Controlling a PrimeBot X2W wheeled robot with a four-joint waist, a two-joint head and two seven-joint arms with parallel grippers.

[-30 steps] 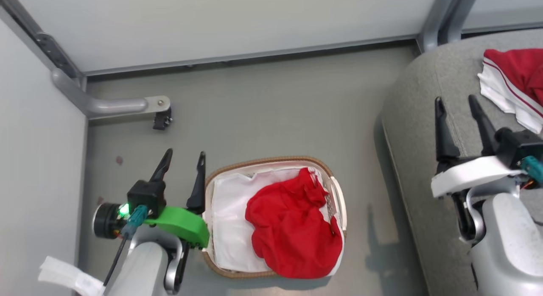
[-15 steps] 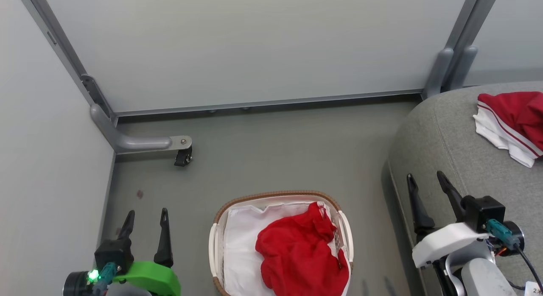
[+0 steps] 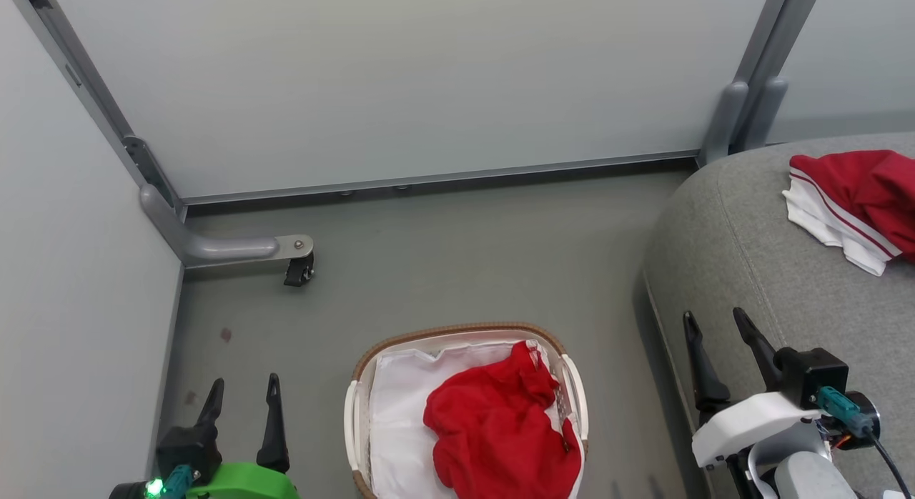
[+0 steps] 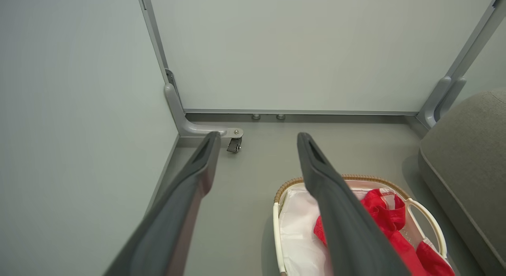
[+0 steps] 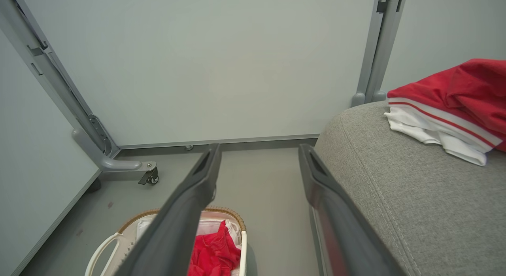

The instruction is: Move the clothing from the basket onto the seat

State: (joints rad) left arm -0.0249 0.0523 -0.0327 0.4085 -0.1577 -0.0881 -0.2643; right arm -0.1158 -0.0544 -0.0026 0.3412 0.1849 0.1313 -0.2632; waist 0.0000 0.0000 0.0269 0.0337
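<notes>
The view has tilted up, and the left tool (image 3: pixel 244 381) has backed away from the basket (image 3: pixel 400 339) rim it was right beside. About half done, I judge: one red garment (image 3: pixel 493 427) is left in the basket, and a striped garment (image 3: pixel 851 199) is already on the seat (image 3: pixel 750 270). The left tool is open and empty, left of the basket and apart from it. The right tool (image 3: pixel 713 315) is open and empty at the seat's edge, with the red garment between the tools.

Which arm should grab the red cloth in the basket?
Probably left: the red cloth lies at the right of the basket, but the open right gripper hovers by the seat where it goes.
</notes>
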